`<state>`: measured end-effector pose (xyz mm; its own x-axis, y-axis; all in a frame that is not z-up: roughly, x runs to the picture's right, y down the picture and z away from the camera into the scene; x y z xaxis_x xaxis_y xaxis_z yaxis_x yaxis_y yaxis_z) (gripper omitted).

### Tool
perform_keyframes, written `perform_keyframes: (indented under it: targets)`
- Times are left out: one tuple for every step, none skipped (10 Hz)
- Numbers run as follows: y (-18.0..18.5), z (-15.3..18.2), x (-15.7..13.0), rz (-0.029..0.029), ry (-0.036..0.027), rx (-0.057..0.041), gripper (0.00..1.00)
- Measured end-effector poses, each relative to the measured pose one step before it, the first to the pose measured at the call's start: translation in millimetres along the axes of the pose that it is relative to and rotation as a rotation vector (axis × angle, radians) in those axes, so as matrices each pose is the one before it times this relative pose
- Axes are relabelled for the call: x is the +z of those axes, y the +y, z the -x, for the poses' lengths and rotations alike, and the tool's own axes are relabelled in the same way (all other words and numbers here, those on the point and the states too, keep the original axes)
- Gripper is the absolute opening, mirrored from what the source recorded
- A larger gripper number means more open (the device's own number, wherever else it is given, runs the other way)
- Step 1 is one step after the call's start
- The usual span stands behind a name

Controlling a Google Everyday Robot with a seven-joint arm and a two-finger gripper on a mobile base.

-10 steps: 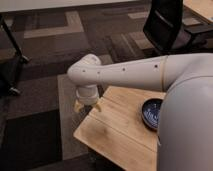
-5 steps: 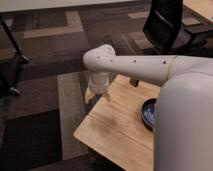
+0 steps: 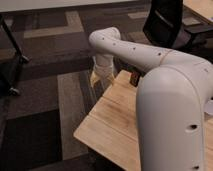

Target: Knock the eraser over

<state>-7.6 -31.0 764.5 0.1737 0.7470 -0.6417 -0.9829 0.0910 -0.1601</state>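
The gripper [image 3: 101, 80] is held beside the far corner of the table [image 3: 110, 131]; it is part open. The eraser [image 3: 135, 78], seemingly upright at the far edge, is best struck sideways near its top.

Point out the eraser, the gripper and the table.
eraser [image 3: 135, 78]: camera view, its dark face with the orange mark.
gripper [image 3: 98, 80]: camera view, pale lower end, beside the table's left edge.
table [image 3: 107, 127]: camera view, bare wood top.
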Motion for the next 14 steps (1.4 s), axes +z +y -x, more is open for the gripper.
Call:
perform_keyframes:
  targets:
    - [-0.32,-0.22,0.22,-0.00041,0.00054,0.00026,0.65]
    - [-0.98,-0.25,0.17,-0.00119,0.00085,0.00285,0.65]
    - [-13.2,2.4,-0.59,-0.01626,-0.00896,0.01822,0.65]
    - [-8.81,6.84,-1.19,-0.00597,-0.01616,0.00718,0.65]
    - [-2.92,7.02,-0.78,-0.00137,-0.01281,-0.00383,0.65]
    - [-11.9,18.22,-3.24,-0.00315,-0.02644,-0.0121,0.65]
    - [-1.85,5.43,-0.14,0.00204,-0.00236,-0.00847,0.65]
    - [-5.79,11.31,-0.91,0.00283,0.00194,-0.01365,0.65]
    - [-7.13,8.38,-1.26,0.00089,-0.00041,-0.0064,0.65]
    - [-11.35,18.13,-0.74,0.00725,-0.00169,-0.01223,0.65]
    - [-4.36,10.02,0.54,0.00412,-0.00033,-0.00929,0.65]
    - [-13.32,17.35,2.14,0.00086,0.00146,-0.01241,0.65]
    - [-9.85,11.53,1.53,-0.00253,-0.00263,-0.01047,0.65]
    - [-4.03,4.8,0.93,-0.00169,-0.00159,-0.00569,0.65]
